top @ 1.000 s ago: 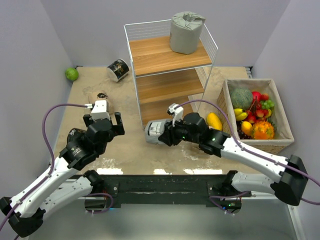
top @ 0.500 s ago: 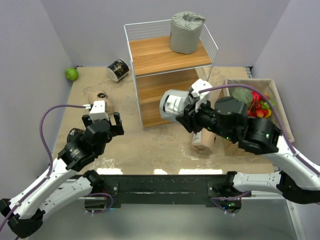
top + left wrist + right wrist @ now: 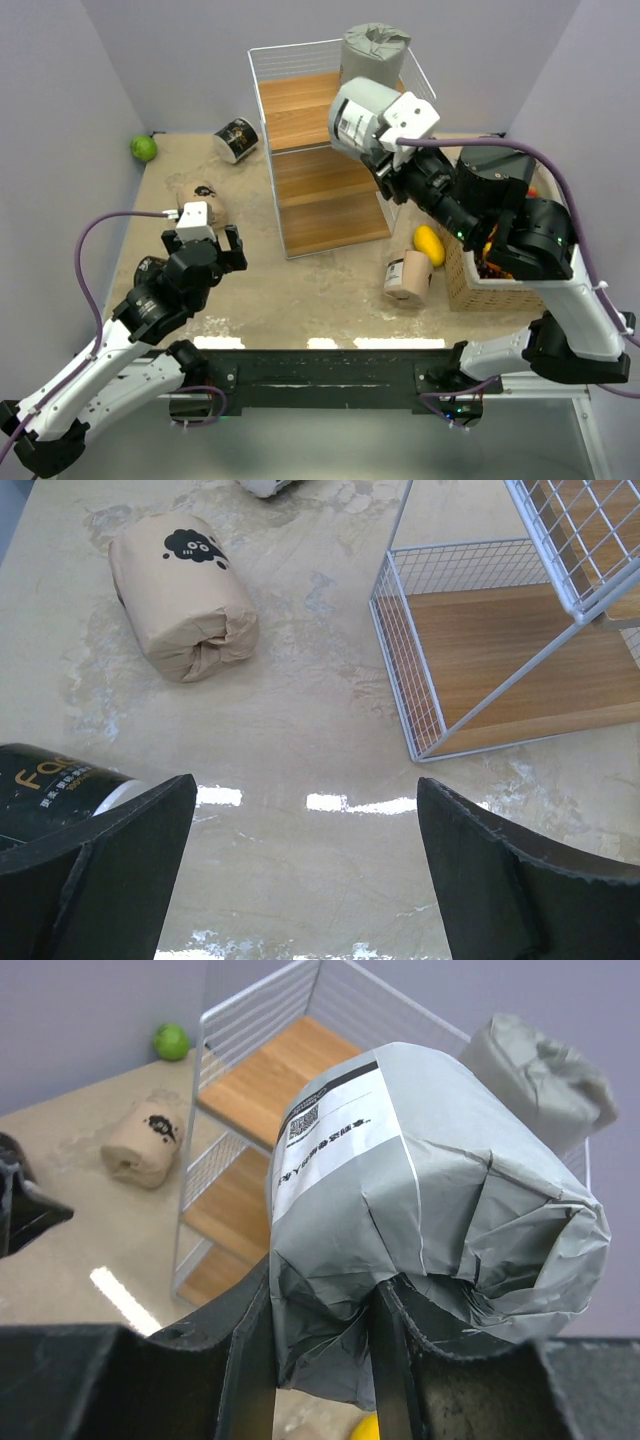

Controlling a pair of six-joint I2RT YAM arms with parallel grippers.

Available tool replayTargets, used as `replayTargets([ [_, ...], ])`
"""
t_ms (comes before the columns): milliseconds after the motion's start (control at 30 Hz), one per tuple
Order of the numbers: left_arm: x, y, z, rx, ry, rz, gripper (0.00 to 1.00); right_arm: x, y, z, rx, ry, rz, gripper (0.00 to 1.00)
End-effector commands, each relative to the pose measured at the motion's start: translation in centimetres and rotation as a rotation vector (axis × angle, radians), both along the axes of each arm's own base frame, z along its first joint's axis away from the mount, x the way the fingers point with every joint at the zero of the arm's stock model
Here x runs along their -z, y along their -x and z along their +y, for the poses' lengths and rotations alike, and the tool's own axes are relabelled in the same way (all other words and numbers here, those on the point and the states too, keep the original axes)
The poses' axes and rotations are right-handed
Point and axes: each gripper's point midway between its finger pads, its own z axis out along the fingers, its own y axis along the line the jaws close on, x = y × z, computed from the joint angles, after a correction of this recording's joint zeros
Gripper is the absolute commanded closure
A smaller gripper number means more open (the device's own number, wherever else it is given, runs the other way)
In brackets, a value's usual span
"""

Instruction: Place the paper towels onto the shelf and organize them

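The right tool (image 3: 384,152) has lifted the grey plastic-wrapped paper towel roll (image 3: 357,118) from the tabletop (image 3: 300,295) by the foot of the white-wire wooden shelf (image 3: 300,108) up to its top board.

Bright, even light; glare on tabletop (image 3: 260,800)

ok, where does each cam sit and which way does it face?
Top external: above and behind the robot, looking down at table and shelf; left arm and right arm show.
Left wrist: on the left arm, facing down at table, beige roll, shelf's bottom tier; open left fingers at the bottom corners.
Right wrist: looks along the right fingers, shut on a grey roll, toward the shelf top.
Shared: all see the shelf and that beige roll.
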Motion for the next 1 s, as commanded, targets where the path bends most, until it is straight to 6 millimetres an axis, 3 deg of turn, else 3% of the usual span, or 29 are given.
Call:
replayTargets([
  [0,-0.5,-0.1,0.1,-0.012,0.016,-0.023,0.03,-5.3,-1.5,0.6,0.022,0.03,-0.229,0.65],
  [400,-0.5,-0.2,0.0,-0.009,0.013,-0.022,0.03,-4.6,-4.6,3.9,0.067,0.232,-0.345,0.6],
  [667,-0.7,-0.1,0.2,-0.015,0.023,-0.033,0.03,-2.5,-6.6,6.6,0.077,0.355,-0.348,0.59],
  [967,-0.8,0.0,0.3,-0.016,0.025,-0.036,0.03,-3.0,-8.1,7.0,0.122,0.364,-0.373,0.45],
])
